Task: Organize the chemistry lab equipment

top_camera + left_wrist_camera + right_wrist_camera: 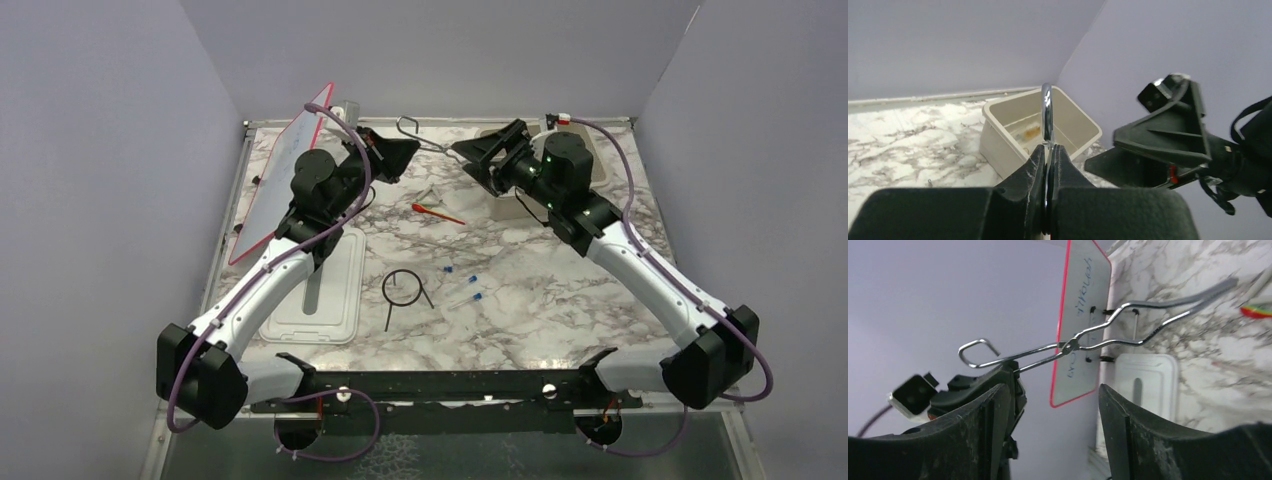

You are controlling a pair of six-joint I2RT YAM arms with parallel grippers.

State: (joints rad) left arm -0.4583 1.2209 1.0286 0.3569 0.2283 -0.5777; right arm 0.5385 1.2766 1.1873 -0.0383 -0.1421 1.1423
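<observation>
Silvery wire tongs [1070, 345] are held off the bench [560, 300], in the air at the far middle of the work area, between the two arms.

**Left pincer** [1048, 151]
- State: fingers pressed together on one looped handle of the silvery wire tongs.
- In the left wrist view the chrome loop stands up out of the closed fingertips.
- In the right wrist view the handle loops lie at the left pincer. The pivot sits midway along, and the two bent tips reach away toward the upper right of that view.

**Right pincer** [1053, 390]
- State: wide, holding nothing.
- Its two fingers stand well apart in the lower part of the right wrist view, and the tongs show beyond and above the gap between them.
- In the top view it faces the left pincer from just beside the tip end of the tongs. Whether metal touches either finger cannot be told.

**Items lying on the bench**
- Orange-red stick [437, 213]: flat, near the middle, below the tongs in the top view.
- Black wire ring with legs [402, 289]: nearer the arm bases.
- Three thin clear blue-capped tubes [470, 298]: just right of the ring, apart from each other.

**Other fixtures**
- Beige tub [995, 140]: open-topped, far right, partly covered by the right arm in the top view.
- Slotted lid [335, 290]: flat beside the left arm.
- Red-framed white board [285, 175]: tilted along the left edge.
</observation>
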